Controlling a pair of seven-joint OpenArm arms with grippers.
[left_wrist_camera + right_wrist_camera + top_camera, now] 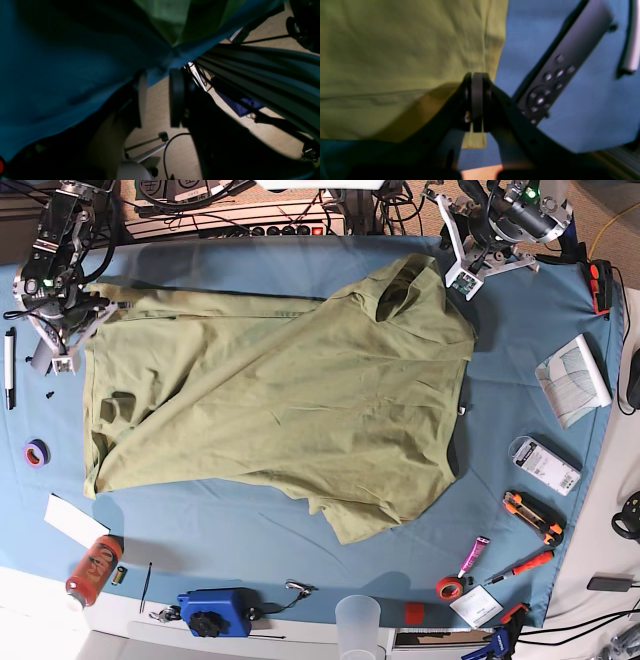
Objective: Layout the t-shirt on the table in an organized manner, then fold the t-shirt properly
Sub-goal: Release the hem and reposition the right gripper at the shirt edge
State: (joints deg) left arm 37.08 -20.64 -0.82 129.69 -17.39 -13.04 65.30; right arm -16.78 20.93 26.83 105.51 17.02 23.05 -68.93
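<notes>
Layout step: right gripper [477, 100] jaws are shut on nothing above the t-shirt [290, 410], left gripper [157, 100] jaws gape empty off the bench [250, 530], so spreading probably comes next.

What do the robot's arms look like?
Both arms are black and silvery metal with black cables and small green lights. The right pincer has dark fingers with flat black pads. The left pincer has dark fingers with black pads too.

base: overhead, whole table [250, 530] | wrists: close, shirt [290, 400] edges shared
</notes>
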